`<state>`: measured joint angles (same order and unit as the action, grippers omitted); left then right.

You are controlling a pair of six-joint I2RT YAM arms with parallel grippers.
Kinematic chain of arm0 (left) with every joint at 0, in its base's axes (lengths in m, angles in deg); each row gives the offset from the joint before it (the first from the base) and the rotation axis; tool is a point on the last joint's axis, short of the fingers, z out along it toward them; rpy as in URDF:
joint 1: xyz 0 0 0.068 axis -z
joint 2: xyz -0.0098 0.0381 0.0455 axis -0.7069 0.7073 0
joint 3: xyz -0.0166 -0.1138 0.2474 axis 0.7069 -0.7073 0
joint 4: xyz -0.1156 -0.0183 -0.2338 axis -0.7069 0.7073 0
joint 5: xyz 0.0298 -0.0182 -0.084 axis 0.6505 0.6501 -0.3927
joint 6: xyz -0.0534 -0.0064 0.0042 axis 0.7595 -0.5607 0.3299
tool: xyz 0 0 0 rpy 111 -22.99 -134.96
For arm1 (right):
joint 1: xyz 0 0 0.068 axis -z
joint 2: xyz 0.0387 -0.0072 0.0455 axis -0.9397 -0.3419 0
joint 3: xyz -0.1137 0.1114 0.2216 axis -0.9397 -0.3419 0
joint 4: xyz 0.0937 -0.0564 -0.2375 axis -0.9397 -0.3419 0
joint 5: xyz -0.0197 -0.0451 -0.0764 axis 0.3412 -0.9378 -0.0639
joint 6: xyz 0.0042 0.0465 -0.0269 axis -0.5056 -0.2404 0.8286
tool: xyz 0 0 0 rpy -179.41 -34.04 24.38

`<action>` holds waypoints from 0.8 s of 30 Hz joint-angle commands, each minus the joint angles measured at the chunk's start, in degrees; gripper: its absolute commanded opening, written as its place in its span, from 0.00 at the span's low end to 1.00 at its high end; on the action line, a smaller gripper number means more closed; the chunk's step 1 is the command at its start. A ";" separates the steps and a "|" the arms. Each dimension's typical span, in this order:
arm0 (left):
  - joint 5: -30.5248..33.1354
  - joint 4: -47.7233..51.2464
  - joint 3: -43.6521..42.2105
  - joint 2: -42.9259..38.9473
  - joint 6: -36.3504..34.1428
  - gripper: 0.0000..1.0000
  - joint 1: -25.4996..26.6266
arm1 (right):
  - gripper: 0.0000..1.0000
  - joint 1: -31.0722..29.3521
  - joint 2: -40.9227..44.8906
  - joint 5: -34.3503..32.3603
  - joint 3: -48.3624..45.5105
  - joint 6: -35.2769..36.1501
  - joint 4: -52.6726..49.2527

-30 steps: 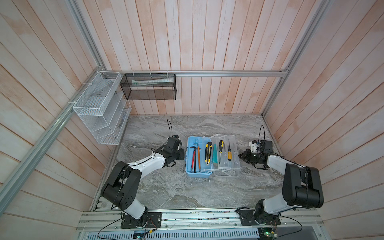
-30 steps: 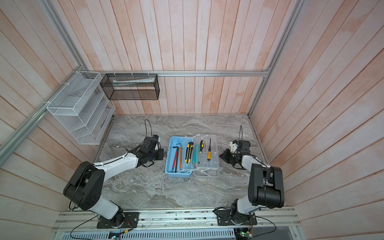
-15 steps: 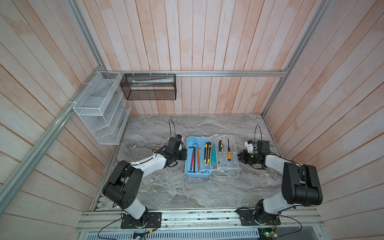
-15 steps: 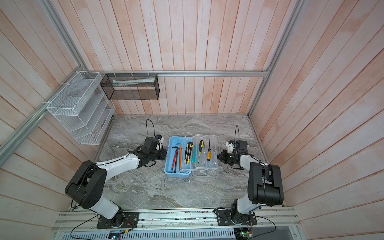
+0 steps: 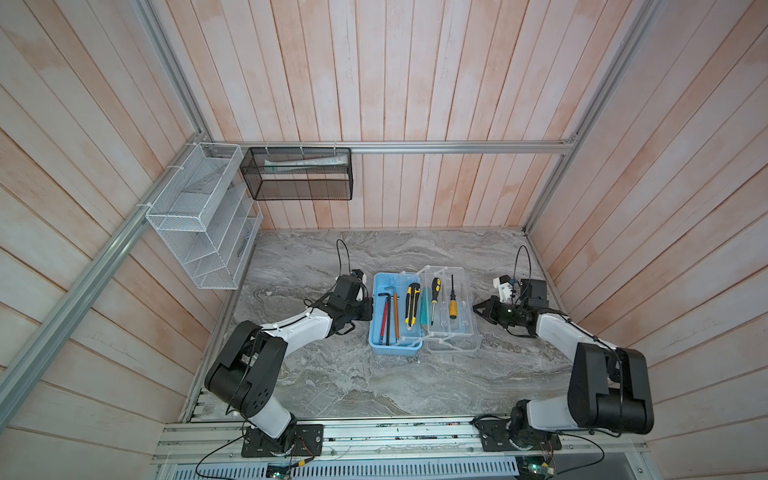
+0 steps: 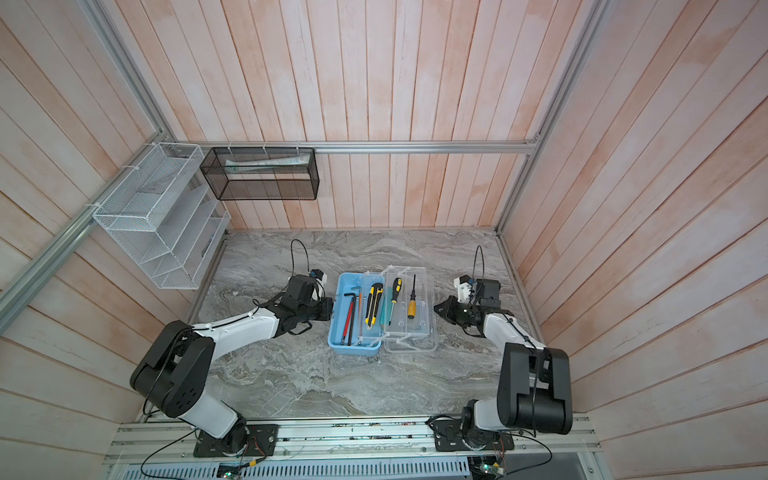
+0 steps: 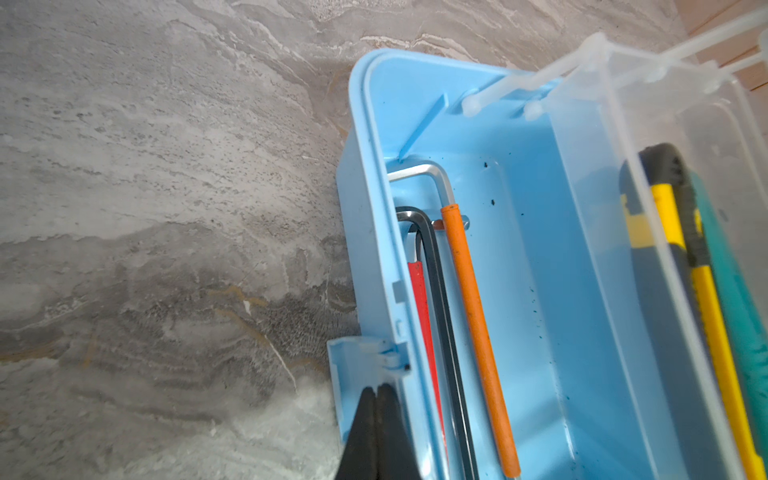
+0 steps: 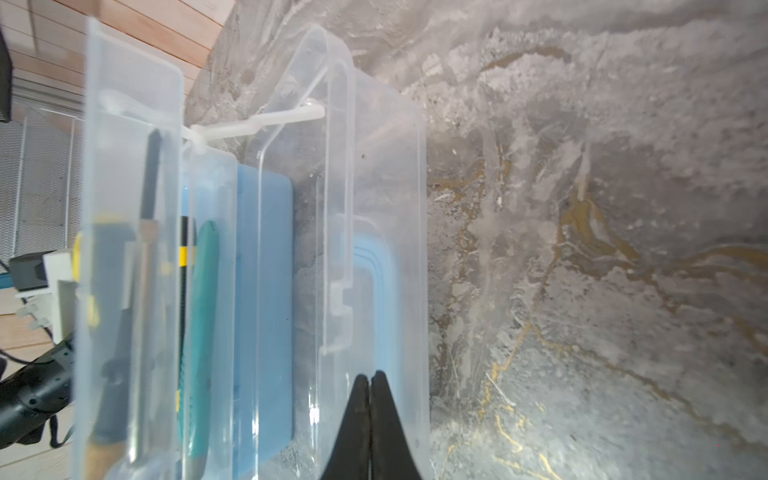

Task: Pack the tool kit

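Pale-blue rectangular case (image 7: 536,299): smooth, slightly glossy plastic
Clear tiered trays (image 7: 590,137): translucent plastic
Grey veined surface (image 7: 166,166): matt, stone-like
Plank walls (image 5: 415,83): pale wood
White mesh rack (image 5: 195,216): painted wire
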<state>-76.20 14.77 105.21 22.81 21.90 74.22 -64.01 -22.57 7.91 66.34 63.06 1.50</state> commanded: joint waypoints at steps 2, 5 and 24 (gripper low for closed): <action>-5.87 -4.37 -0.43 0.39 -0.79 0.00 1.09 | 0.00 -1.65 3.95 9.06 1.27 -0.79 -2.62; -6.01 -4.76 -0.54 0.52 -0.93 0.00 1.09 | 0.00 -2.83 6.02 8.80 2.69 -1.23 -4.27; -4.16 -7.70 -5.75 -3.20 -1.57 0.00 -0.53 | 0.00 -24.66 2.00 1.87 14.23 -4.64 3.38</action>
<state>-78.30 9.59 100.45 21.67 21.04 73.47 -85.54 -16.91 9.98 79.80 59.56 4.47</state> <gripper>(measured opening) 0.043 0.047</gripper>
